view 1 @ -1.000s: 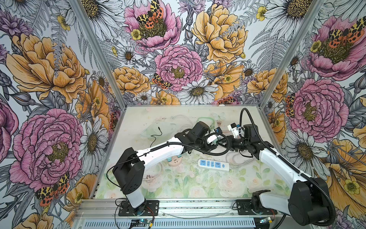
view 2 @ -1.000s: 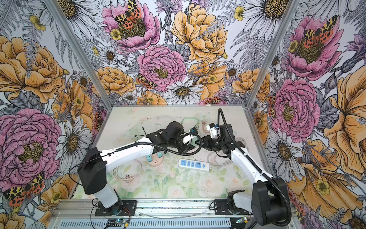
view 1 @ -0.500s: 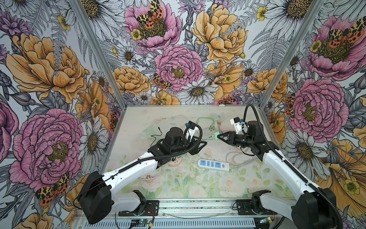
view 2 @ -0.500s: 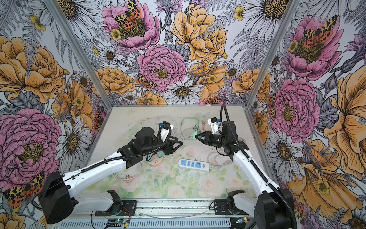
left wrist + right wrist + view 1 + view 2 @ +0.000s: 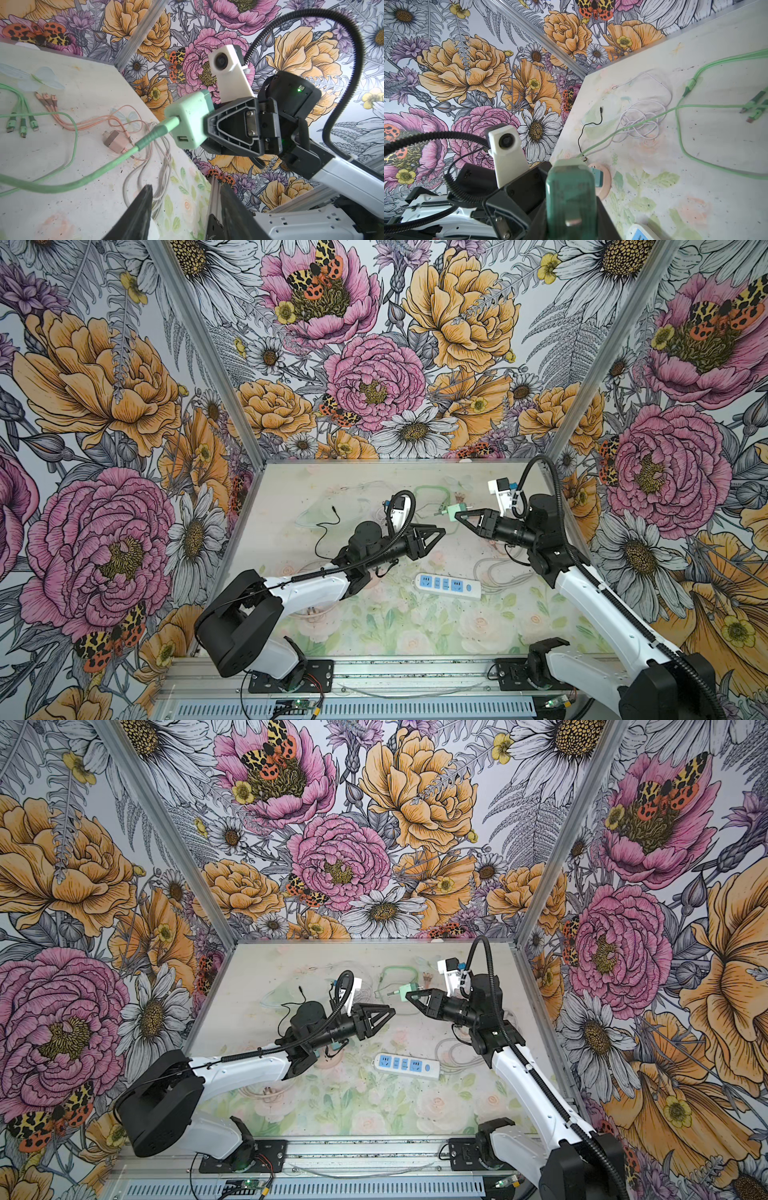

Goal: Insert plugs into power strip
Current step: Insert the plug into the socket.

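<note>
My right gripper is shut on the green plug, holding it in the air above the back of the table; its green cable hangs down to the left. The same plug fills the right wrist view, one metal prong facing the camera. My left gripper hangs open and empty just left of it, a short gap away; its fingers show nothing between them. The white power strip with blue sockets lies flat nearer the front. A pink-brown plug and a round pink socket block with teal parts lie on the table.
Loose cables cover the back of the table: green connector ends, pink connector ends, a white coil, a thin black lead. The strip's pale cord loops to its right. Flowered walls close three sides.
A second ago the two grippers met at the green plug. The left gripper has since drawn back to the left, empty. The right gripper keeps the plug and has shifted slightly right.
</note>
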Controlling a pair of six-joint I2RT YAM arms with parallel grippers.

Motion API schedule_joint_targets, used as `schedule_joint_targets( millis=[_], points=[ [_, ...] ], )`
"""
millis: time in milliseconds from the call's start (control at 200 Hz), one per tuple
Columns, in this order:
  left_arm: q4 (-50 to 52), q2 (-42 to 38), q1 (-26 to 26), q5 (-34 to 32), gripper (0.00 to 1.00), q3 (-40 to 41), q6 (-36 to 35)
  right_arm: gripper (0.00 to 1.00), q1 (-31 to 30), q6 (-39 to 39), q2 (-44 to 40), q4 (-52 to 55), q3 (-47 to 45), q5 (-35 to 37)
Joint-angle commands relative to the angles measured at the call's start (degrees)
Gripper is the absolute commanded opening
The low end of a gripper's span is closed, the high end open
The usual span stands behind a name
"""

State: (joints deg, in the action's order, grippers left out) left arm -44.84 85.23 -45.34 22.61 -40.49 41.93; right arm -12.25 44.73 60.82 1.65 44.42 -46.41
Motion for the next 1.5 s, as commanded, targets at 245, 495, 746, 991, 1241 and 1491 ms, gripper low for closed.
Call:
schedule_joint_targets(
  millis=[245, 495, 746, 991, 1241, 1491],
  points=[
    [-17.5, 5.1, 1.7, 3.4, 0.54, -2.6, 6.6, 0.0, -0.7, -1.1, -1.0, 0.6, 1.1, -0.3],
    [-8.3, 4.9, 0.7, 1.4, 0.54, -4.7, 3.5, 0.0, -0.7, -2.0, -3.1, 1.8, 0.8, 2.0],
    [-7.5, 4.1, -0.3, 0.8, 0.54, -2.6, 4.1, 0.0, -1.0, -2.7, -2.3, 2.7, 1.5, 3.8],
    [-14.2, 6.1, -0.1, 0.9, 0.54, -2.2, 6.3, 0.0, -2.4, -2.8, -2.7, 2.6, 1.6, 3.7],
    [-15.4, 7.5, -0.1, 1.6, 0.54, -3.9, 6.6, 0.0, -3.9, -2.9, -3.3, 2.7, 1.4, 4.0],
    [-16.3, 8.3, -0.1, 0.7, 0.54, -3.8, 7.5, 0.0, -4.0, -2.8, -4.0, 3.6, 2.8, 4.1]
  ],
)
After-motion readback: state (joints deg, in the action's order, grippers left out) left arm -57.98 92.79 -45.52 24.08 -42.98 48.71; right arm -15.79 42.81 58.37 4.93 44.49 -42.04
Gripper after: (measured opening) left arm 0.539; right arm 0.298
